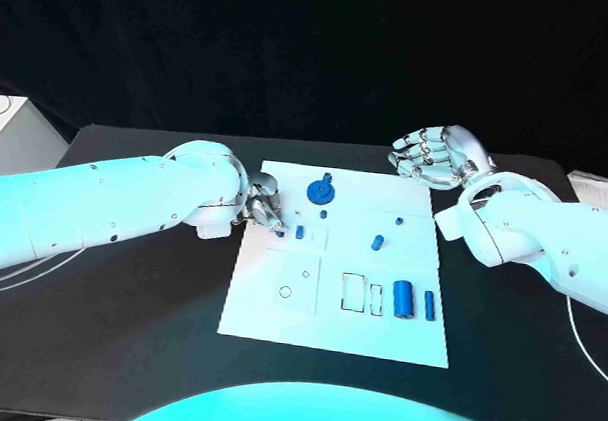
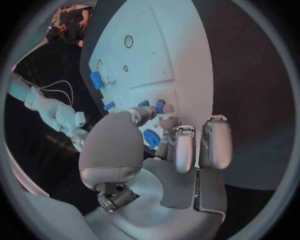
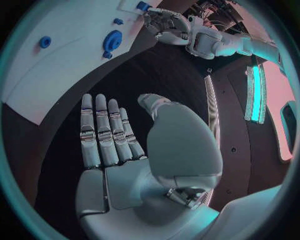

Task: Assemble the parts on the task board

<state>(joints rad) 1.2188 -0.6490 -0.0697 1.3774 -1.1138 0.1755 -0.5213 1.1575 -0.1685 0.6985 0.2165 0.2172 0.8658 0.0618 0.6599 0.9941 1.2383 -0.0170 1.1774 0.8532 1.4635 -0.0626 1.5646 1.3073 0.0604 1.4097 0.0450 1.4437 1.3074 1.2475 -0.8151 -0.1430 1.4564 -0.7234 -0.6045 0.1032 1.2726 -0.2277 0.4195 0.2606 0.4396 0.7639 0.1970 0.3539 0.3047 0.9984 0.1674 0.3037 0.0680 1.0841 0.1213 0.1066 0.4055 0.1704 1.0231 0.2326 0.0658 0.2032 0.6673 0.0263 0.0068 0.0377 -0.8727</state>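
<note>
While the flat white rectangular task board (image 1: 337, 319) lies in the middle of the matte black table (image 1: 121, 303), you can see the silver left hand (image 1: 264, 207) at the board's left edge with its fingers curled down beside a small blue cylindrical part (image 1: 299, 232); whether it grips anything you cannot tell. Your silver right hand (image 1: 433, 155) hovers off the board's far right corner, fingers half-curled, holding nothing. A round blue gear-like part (image 1: 321, 191) sits near the board's far edge. Black curtain (image 1: 319, 51) backs the table.
</note>
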